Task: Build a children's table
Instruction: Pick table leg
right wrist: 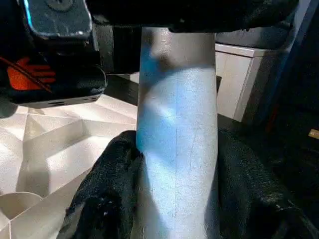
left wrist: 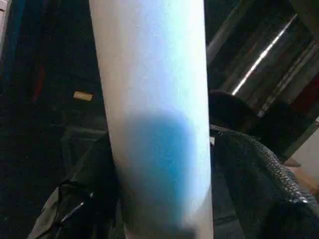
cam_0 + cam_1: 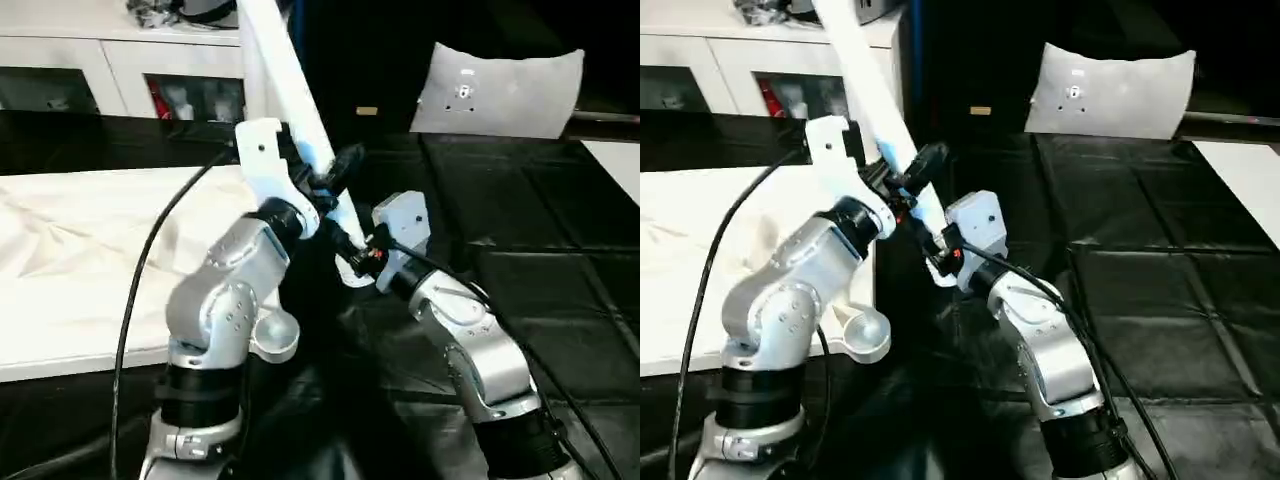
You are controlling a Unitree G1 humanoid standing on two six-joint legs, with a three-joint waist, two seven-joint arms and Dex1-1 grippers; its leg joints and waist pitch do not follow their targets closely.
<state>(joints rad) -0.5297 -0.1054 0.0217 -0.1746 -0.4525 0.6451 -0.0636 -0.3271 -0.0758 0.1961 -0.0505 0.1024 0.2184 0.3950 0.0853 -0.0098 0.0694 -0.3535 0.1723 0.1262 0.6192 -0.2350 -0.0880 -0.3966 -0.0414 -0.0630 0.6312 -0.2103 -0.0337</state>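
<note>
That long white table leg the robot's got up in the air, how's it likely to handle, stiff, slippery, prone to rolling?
The leg looks stiff: it stands straight though gripped only low down. Its smooth round surface could slip or twist between the right claw's black fingers. Set down on the table top, it would probably roll, curving because it tapers.

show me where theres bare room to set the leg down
Free: the black mat on the robot's right, between the right gripper and the grey cushion. Also the tabletop on the left, though it is ribbed. Crowded: the middle, where both grippers, left gripper above, meet on the leg.
</note>
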